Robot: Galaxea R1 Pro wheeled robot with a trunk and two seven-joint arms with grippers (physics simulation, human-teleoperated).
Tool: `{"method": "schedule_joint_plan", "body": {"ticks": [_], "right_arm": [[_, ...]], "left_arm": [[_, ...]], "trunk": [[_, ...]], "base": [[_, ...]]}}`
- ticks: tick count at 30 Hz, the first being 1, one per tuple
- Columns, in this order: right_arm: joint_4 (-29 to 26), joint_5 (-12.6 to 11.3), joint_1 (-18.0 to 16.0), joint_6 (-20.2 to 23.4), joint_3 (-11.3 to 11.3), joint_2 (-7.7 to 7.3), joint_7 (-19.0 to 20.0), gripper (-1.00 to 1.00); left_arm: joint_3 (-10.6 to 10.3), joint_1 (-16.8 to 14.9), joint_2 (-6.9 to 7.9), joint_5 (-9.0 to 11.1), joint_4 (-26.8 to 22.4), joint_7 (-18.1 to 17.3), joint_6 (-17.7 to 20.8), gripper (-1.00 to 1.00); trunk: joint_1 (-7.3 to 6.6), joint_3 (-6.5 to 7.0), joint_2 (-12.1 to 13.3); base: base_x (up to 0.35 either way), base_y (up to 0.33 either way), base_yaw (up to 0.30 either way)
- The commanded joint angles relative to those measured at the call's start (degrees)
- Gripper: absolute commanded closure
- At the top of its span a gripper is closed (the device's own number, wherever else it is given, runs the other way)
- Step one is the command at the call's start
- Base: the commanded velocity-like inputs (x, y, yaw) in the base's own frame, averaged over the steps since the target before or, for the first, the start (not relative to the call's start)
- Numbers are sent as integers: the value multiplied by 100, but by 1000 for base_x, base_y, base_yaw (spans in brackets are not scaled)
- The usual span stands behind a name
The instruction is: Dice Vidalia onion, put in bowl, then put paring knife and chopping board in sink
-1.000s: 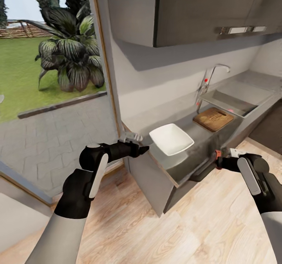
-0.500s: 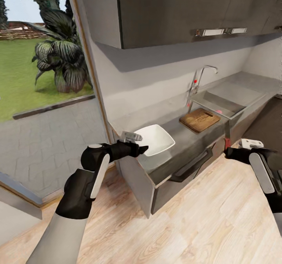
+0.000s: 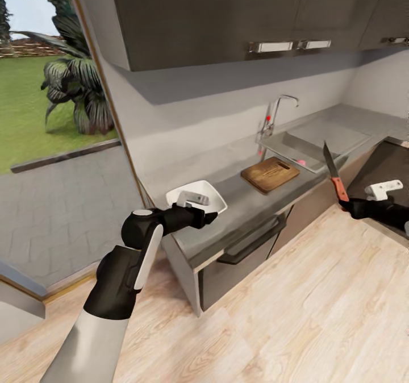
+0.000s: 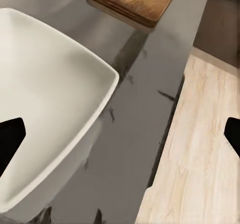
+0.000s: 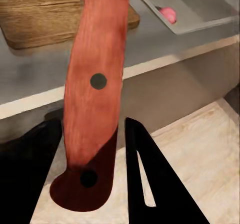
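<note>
The head camera looks from high up, forward and down, along the counter point(image 3: 250, 201) from a little way off. The left wrist camera sits close over the bowl point(image 4: 45, 99), facing down at the counter's front edge. The right wrist camera peers along the paring knife point(image 5: 92, 99). All three catch the chopping board point(image 3: 270, 174).

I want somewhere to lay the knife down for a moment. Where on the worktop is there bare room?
Bare worktop lies between the bowl and the chopping board, along the front edge. Another free strip runs beyond the sink toward the far corner. It is tight where the board meets the sink and tap.
</note>
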Motion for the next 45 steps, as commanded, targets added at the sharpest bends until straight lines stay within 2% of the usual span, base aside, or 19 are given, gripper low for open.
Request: {"method": "schedule_joint_plan", "body": {"ticks": [1,3,5,16,30,45], "right_arm": [[0,92,24,20,-6,-5,57,100],[28,409,239,-14,-1,-17,157,100],[36,438,269,-15,3,-18,163,100],[38,458,289,-11,-10,4,164,100],[39,449,289,-2,-13,25,162,100],[33,444,289,6,-36,26,155,100]], "left_arm": [[4,-7,-8,11,-4,-2,34,-100],[16,-9,-15,7,-6,5,27,-100],[21,-8,-15,7,-6,6,26,-100],[17,-8,-15,7,-13,-2,33,-100],[21,-7,-15,7,-15,-2,28,-100],[17,-5,-15,7,-15,-2,25,-100]], "trunk": [[3,-11,-12],[3,-11,-12],[3,-11,-12],[3,-11,-12],[3,-11,-12],[3,-11,-12]], "base": [[0,-312,0],[0,-312,0],[0,-312,0],[41,-312,0],[194,-269,8],[223,-265,266]]}}
